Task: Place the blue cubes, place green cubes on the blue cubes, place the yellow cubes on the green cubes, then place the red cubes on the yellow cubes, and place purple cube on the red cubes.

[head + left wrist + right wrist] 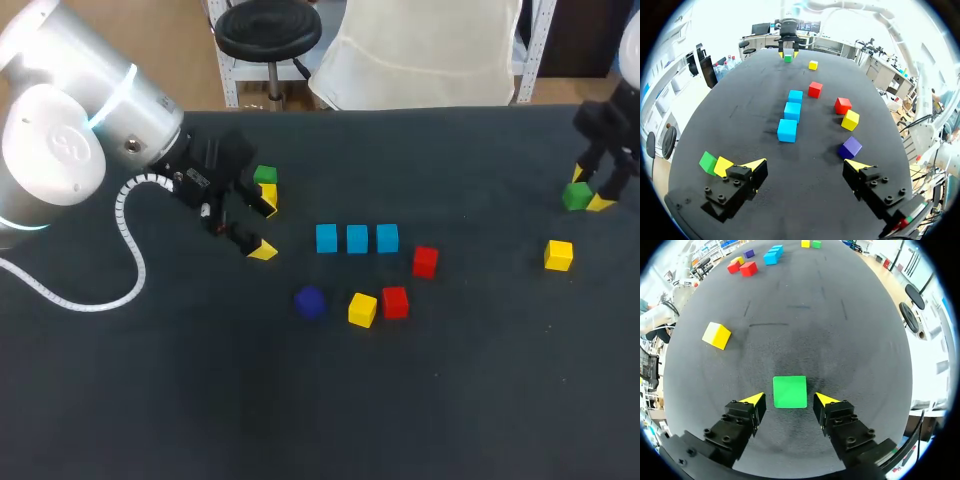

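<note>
Three blue cubes [357,238] sit in a row at mid-table. Near them lie two red cubes [425,261] [395,301], a yellow cube [362,309] and a purple cube [310,301]. At the far right my right gripper [789,399] stands open around a green cube [790,391], with a thin strip of table showing on each side. Another yellow cube [716,335] lies apart from it. My left gripper [805,164] hangs open and empty left of the blue row. A green cube [707,162] and a yellow cube [723,166] sit just outside one of its fingers.
The black table [300,400] has wide bare room along its front and between the blue row and the right gripper. Its back edge [400,108] runs close behind both arms.
</note>
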Motion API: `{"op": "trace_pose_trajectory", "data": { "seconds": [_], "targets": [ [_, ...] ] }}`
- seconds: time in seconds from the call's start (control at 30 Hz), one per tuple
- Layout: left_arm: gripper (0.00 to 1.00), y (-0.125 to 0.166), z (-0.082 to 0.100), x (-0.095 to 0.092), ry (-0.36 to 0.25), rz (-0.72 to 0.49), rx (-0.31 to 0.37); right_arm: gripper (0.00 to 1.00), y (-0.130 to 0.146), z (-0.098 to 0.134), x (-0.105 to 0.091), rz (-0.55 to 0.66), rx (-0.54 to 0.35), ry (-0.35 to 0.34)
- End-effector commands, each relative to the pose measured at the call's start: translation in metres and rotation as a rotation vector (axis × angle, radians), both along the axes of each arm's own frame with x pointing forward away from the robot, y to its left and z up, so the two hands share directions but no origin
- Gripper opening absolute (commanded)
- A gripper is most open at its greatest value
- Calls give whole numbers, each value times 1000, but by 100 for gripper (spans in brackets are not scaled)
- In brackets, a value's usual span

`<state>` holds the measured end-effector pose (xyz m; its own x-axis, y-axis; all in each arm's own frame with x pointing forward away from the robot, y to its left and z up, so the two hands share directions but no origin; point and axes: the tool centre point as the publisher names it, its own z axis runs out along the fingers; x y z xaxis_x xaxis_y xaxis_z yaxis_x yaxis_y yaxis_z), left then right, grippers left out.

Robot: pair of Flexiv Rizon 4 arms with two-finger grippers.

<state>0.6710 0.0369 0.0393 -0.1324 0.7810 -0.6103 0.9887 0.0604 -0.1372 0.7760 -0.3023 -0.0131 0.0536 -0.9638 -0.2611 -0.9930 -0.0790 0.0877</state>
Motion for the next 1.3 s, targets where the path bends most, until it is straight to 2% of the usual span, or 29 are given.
{"op": "trace_pose_trajectory", "data": {
  "seconds": [0.03,0.2,0.33,0.47,0.57,0.63,0.8,0.97,1.0,1.17,1.3],
  "targets": [
    [100,1,-1,0,-2,-2,-3,62,3,1,-7,-3,1,-29],
    [100,1,-1,0,-2,-2,-3,62,6,2,-4,3,1,-33],
    [100,1,-1,0,-2,-2,-3,45,4,2,-2,10,-5,-38],
    [100,1,-1,0,-2,-2,-3,41,3,3,-2,10,-9,-37],
    [100,1,-1,0,-2,-2,-3,20,3,3,-2,10,-10,-39],
    [100,1,-1,0,-2,-2,-3,0,3,3,-2,8,-10,-41],
    [100,1,-1,0,-2,-2,-3,0,10,5,-4,5,-6,-49],
    [100,1,-1,0,-2,-2,-3,0,37,25,-7,-22,10,-84],
    [100,1,-1,0,-2,-2,-3,0,47,31,-8,-32,-9,-95],
    [100,1,-1,0,-2,-2,-3,0,89,53,-14,-43,3,-123],
    [100,1,-1,0,-2,-2,-3,0,125,65,-21,-58,-58,-115]
  ]
}}
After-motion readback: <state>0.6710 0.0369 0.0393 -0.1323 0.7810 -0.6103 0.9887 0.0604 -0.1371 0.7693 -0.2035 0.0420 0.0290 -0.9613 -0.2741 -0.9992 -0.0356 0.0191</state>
